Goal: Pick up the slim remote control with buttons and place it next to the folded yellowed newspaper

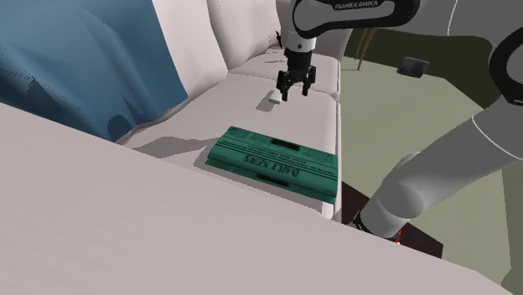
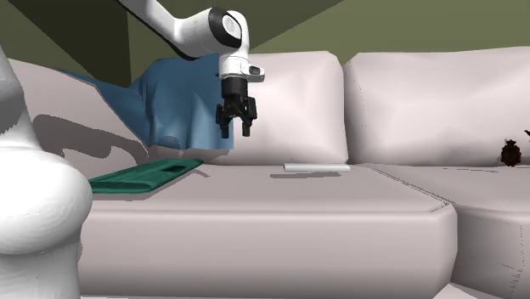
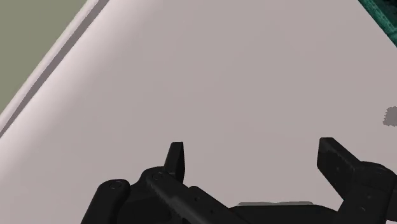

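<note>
The sofa (image 1: pixel 209 117) is upholstered in a pale, smooth covering, with plump rounded back cushions and a broad flat seat with soft seams. A blue blanket (image 1: pixel 84 59) lies draped in folds over its back and arm. On the seat rests the newspaper (image 1: pixel 272 163). It is drawn dark green rather than yellowed, and it is a folded flat rectangular slab with black lettering across its top.

The remote (image 2: pixel 316 167) is a thin, flat, pale bar, plain white to light grey, and I cannot make out buttons on it. It lies flat on the same seat cushion, well apart from the newspaper (image 2: pixel 144 176).

The black gripper (image 2: pixel 237 127) points straight down from the white arm (image 2: pixel 191 25) and hangs above the cushion without touching it. In the second exterior view the remote lies below the gripper and off to that view's right, clear of the fingertips. In the shoulder view the remote's white end (image 1: pixel 273 100) shows just beside the gripper (image 1: pixel 297 88), on that view's left.

In the wrist view the gripper (image 3: pixel 254 159) looks down on bare cushion. Its two blocky black fingers (image 3: pixel 177 156) stand wide apart with nothing between them. A green corner of the newspaper (image 3: pixel 382 13) sits at the picture's edge, and olive floor (image 3: pixel 32 38) lies beyond the sofa's edge.
</note>
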{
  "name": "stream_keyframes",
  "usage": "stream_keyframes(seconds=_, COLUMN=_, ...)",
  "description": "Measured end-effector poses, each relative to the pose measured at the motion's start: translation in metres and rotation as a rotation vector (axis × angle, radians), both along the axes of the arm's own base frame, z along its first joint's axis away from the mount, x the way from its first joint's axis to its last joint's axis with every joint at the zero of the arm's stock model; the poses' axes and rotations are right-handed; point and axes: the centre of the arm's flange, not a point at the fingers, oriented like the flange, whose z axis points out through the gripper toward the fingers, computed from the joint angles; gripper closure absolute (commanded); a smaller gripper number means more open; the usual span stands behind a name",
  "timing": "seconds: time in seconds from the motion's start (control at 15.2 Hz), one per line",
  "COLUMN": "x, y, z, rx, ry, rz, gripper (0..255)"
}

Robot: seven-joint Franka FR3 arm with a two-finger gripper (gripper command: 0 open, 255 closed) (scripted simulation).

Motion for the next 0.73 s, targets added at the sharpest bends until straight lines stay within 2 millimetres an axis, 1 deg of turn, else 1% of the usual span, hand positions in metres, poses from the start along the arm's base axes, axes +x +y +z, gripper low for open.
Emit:
stream_keyframes(seconds=0.13, x=0.019, y=-0.012, z=-0.007, rx=0.006, ry=-0.013, rz=-0.063, gripper=0)
stream_keyframes(seconds=0.2, x=0.028, y=-0.022, z=-0.013, rx=0.008, ry=-0.019, rz=-0.095, gripper=0)
stream_keyframes(seconds=0.33, x=0.051, y=-0.037, z=-0.017, rx=0.014, ry=-0.032, rz=-0.158, gripper=0)
stream_keyframes(seconds=0.53, x=0.079, y=-0.061, z=-0.027, rx=0.023, ry=-0.052, rz=-0.253, gripper=0)
stream_keyframes(seconds=0.73, x=0.107, y=-0.089, z=-0.035, rx=0.031, ry=-0.072, rz=-0.348, gripper=0)
